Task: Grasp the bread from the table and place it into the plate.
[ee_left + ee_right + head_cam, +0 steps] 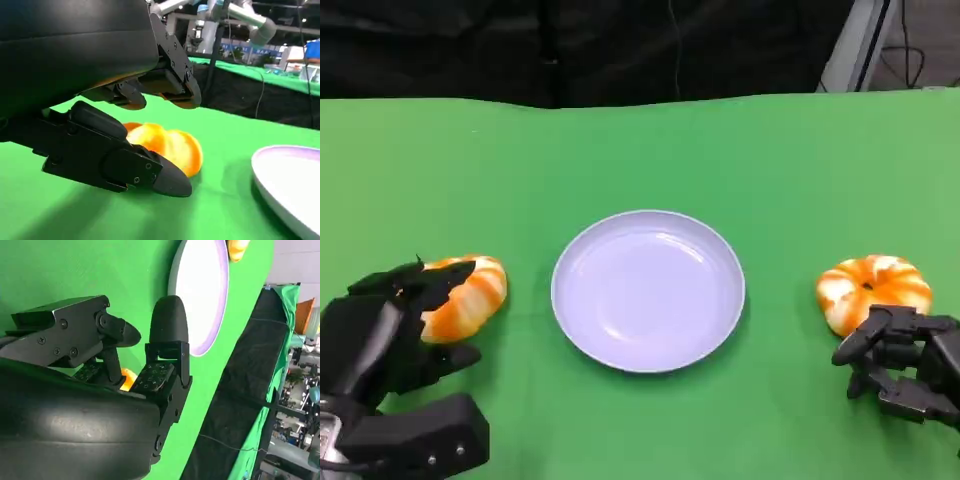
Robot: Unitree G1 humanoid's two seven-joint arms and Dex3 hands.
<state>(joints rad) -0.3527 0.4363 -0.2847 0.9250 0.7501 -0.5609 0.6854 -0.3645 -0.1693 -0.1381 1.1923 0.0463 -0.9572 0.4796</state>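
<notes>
We have our left hand (395, 325) down at about eight o'clock on the green table (620, 150), fingers spread wide around the near side of the left bread roll (468, 295). From the left wrist view the thumb runs low along the cloth below the roll (167, 147) and the other fingers (175, 90) arch over it with a clear gap, so we are bracketing the roll, not yet squeezing it. That cupped shape makes sense to us: a soft, rounded bun wants a grip from both sides.

The lilac plate (648, 290) sits dead centre, empty, with the roll just off its nine o'clock edge and not touching it. Its placing suits us, since the carry should be a short one towards three o'clock.

Over at four o'clock our right hand (905, 365) rests just behind a second bread roll (873, 290), which lies off the plate's three o'clock side, well apart from the rim. In the right wrist view those fingers (167, 335) are loosely curled and apart, with a sliver of orange crust (127, 380) peeking beneath them. We judge that hand is holding nothing, simply parked near its bun.

Our read: the grasp is about to close on the left.
</notes>
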